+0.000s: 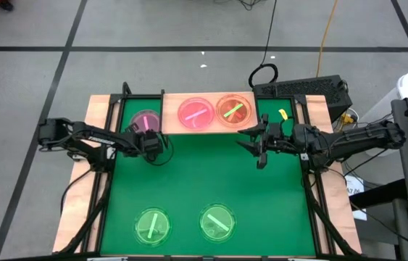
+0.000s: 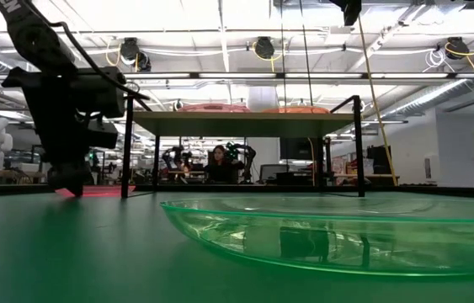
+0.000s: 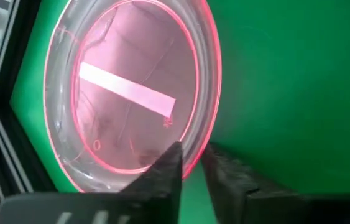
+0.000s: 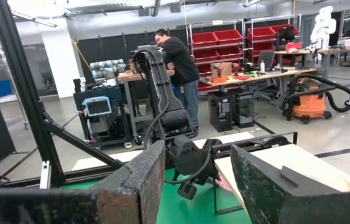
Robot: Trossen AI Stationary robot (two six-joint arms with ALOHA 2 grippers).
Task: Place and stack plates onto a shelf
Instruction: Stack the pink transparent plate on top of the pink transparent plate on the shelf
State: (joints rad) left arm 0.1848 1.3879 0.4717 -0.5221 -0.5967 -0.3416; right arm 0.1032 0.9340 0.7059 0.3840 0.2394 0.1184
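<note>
A pink plate (image 1: 146, 121) lies on the green mat (image 1: 204, 181), at the far left part of it, just beside the left end of the shelf (image 1: 171, 116) and partly under the left gripper (image 1: 151, 143). In the left wrist view this plate (image 3: 131, 93) fills about a third of the picture, with a pale pink bar across it. The two dark fingers (image 3: 162, 177) of the left gripper stand at its near rim, one on the inner side and one on the outer side, with a narrow gap between them. Whether they already press on the rim, I cannot tell.

On the shelf there are two more plates side by side: a pink one (image 1: 196, 113) with a light bar and an orange one (image 1: 233, 109) with a green bar. In the low view they show as flat shapes on the board (image 2: 245, 118), which stands on thin black legs.

Two green plates (image 1: 152, 225) (image 1: 217, 222) rest on the mat near its front edge, well apart from the shelf.

The right gripper (image 1: 260, 148) hangs above the mat near the right end of the shelf. Its fingers (image 4: 137, 180) are partly open and hold nothing.

A person stands at a workbench in the room behind.
</note>
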